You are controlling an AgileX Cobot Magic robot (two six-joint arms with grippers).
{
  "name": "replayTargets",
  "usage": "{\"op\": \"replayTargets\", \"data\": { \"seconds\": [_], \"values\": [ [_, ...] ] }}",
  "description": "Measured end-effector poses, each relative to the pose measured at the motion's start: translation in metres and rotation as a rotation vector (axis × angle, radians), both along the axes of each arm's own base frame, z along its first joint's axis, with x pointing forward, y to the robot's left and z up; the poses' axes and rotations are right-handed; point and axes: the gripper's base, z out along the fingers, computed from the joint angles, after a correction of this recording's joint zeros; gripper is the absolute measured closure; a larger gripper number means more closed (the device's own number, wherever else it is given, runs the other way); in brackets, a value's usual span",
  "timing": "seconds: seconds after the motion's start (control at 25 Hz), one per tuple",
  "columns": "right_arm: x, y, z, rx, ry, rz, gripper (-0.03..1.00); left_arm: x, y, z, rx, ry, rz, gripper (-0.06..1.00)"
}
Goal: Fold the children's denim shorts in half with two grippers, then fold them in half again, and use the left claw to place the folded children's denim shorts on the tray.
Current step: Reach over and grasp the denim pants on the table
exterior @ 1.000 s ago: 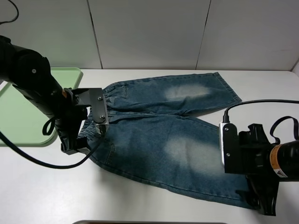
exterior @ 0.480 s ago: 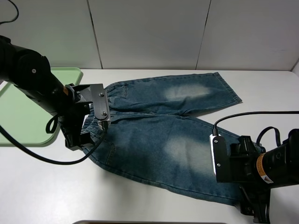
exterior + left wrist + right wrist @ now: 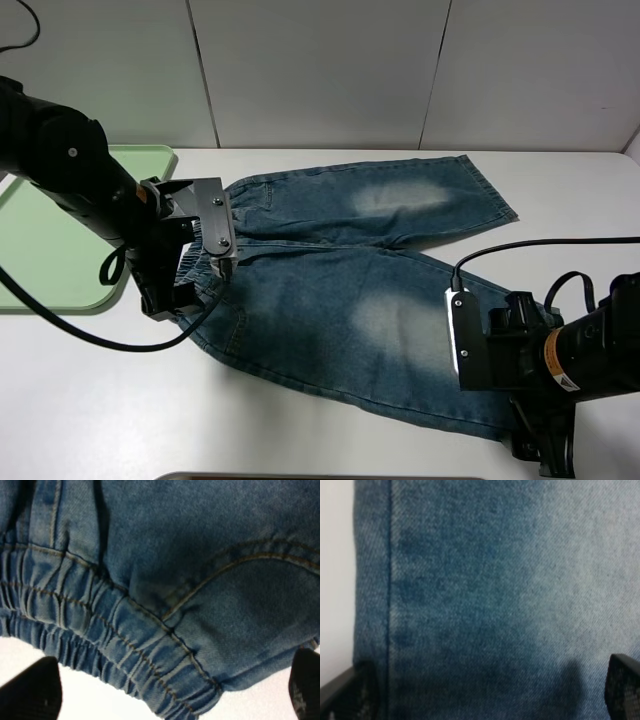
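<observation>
Left pincer (image 3: pixel 168 300): jaws stand wide with nothing between them. It sits low at the waist end of the shorts.
Left fingertips (image 3: pixel 31 691): only two dark tips show in the wrist view, both cut off by the frame. One lies on each side of the waist corner, and whether they touch the cloth cannot be told.
Waistband (image 3: pixel 75 622): gathered elastic with a curved pocket seam beside it. In the high view much of it is hidden behind the left arm and its camera bracket.
Right pincer (image 3: pixel 545 455): jaws are wide and empty, down at the hem of the near leg, partly cut off by the frame.
Right fingertips (image 3: pixel 624 686): blurred dark tips at the corners of the wrist view, with denim and a hem stitch between them. Contact cannot be judged.
Children's denim shorts (image 3: pixel 330 290): spread flat and unfolded across the middle of the surface (image 3: pixel 100 400), with the waist toward the left edge and the legs toward the right edge. The near leg's hem corner is covered by the right arm.
Tray (image 3: pixel 40 250): pale green, at the left edge, with the left arm across it and its left part out of frame. The shorts lie off it.
Dark strip (image 3: pixel 320 477): at the front edge, too cropped to identify.
</observation>
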Motion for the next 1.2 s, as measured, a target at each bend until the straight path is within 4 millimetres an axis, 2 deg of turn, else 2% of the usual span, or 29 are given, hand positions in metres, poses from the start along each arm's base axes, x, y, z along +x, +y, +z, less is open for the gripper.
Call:
{"op": "replayTargets", "data": {
  "seconds": [0.08,0.16,0.4,0.48,0.56,1.08,1.2],
  "values": [
    [0.0003,0.0003,-0.0004,-0.002,-0.001,0.008,0.27,0.0002,-0.0001,0.0001,-0.001,-0.002,-0.001,0.05],
    [0.0003,0.0002,-0.0014,-0.006,0.003,0.012,0.34,0.0002,-0.0001,0.0001,-0.001,-0.002,-0.001,0.05],
    [-0.0004,0.003,-0.0055,0.018,0.003,0.054,0.86,0.0003,-0.0002,0.0001,-0.002,-0.004,-0.001,0.05],
    [-0.0001,0.0036,-0.0055,0.021,-0.001,0.066,0.96,0.0004,-0.0002,0.0002,-0.002,-0.005,-0.001,0.05],
    [0.0,0.0039,-0.0056,0.022,-0.002,0.071,0.99,0.0005,-0.0002,0.0002,-0.002,-0.005,-0.001,0.05],
    [0.0003,0.0038,-0.0055,0.013,-0.008,0.103,0.99,-0.0014,0.0007,-0.0006,0.014,0.01,-0.027,0.05],
    [0.0003,0.0038,-0.0055,0.012,-0.008,0.106,0.99,-0.0054,0.0029,-0.0079,0.034,0.025,-0.059,0.05]
  ]
}}
